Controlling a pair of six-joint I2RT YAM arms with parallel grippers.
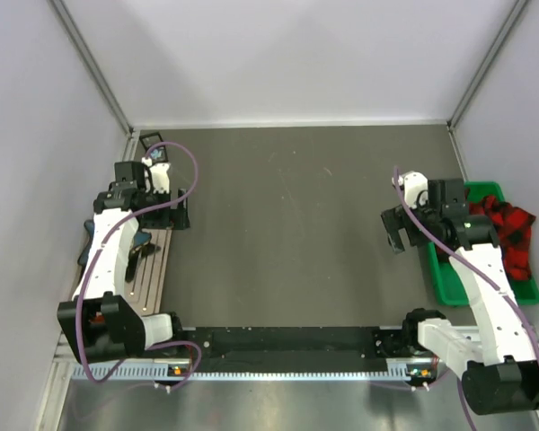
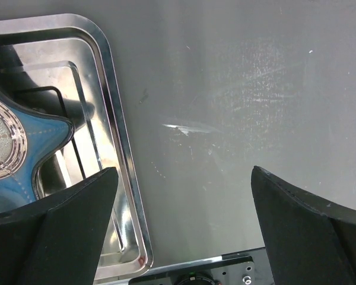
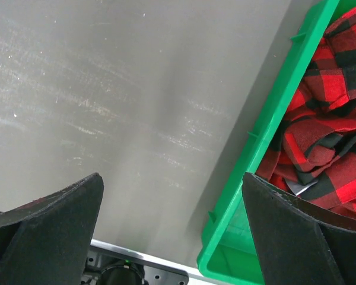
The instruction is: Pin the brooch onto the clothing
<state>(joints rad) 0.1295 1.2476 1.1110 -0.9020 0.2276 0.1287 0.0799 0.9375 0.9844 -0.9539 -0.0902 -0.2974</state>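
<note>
- You are working on a dark grey table (image 1: 287,224) with pale walls (image 1: 296,54) on three sides. Both arm bases sit at its near edge.
- At the far left, a shiny metal tray (image 2: 115,119) lies on the table by the left arm.
- A blue star-shaped object (image 2: 41,136) with a round patterned centre rests in that tray. The wrist view cuts part of it off.
- Your left gripper (image 2: 181,178) hangs with its jaws spread wide and nothing between them. One finger is over the tray and the other over bare table, so the gap sits just beside the tray's right rim.
- The middle of the table shows only faint scuffs and streaks.
- Your right gripper (image 3: 172,181) is likewise wide apart and holds nothing. One finger is over the table and the other over the bin, so the gap spans the bin's left wall.
- At the far right, a green bin (image 3: 267,119) stands near the table's right edge.
- The clothing (image 3: 326,119), red-and-black plaid, lies crumpled inside that bin, apart from both grippers.
- The brooch is too small for you to pick out with any certainty in these views.
</note>
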